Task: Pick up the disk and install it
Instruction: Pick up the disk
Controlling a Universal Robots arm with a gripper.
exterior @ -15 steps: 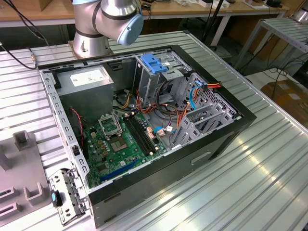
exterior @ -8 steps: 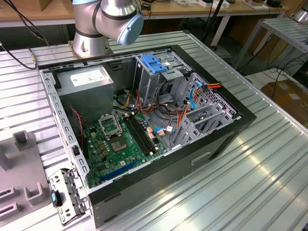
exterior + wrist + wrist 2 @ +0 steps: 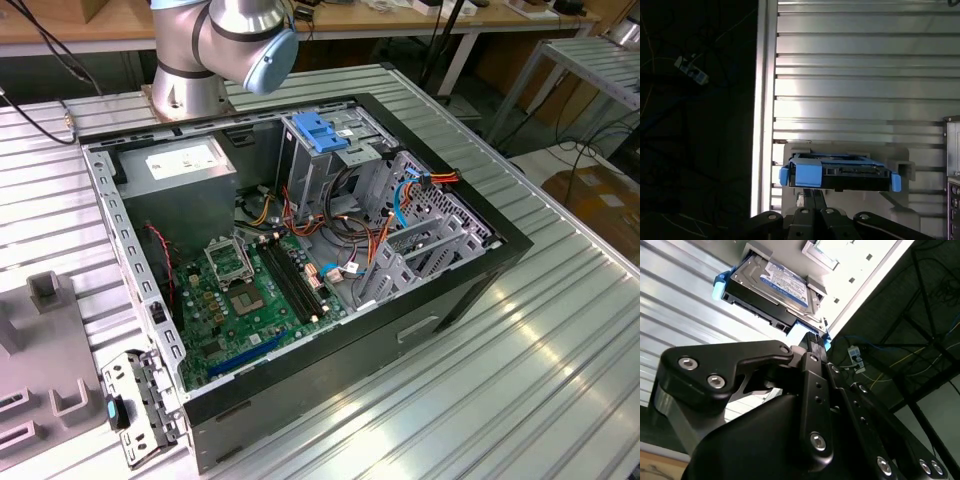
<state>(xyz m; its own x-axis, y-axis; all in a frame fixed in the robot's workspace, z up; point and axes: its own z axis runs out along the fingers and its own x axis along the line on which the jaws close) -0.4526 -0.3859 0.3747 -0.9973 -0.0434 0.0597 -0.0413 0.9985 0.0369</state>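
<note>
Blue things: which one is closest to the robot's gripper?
The disk with blue side rails, right in front of the gripper; the blue latch sits far off atop the drive cage.

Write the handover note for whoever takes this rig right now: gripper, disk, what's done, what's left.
Gripper: at one end of the disk, right by its blue rail. Whether it has a grip cannot be judged.
Disk: standing on edge in a grey holder on the slatted table, outside the computer case.
Done: the gripper is at the disk.
Left: the disk is not lifted and not in the case. The case lies open on the table, with the blue latch on top of its metal cage.
</note>
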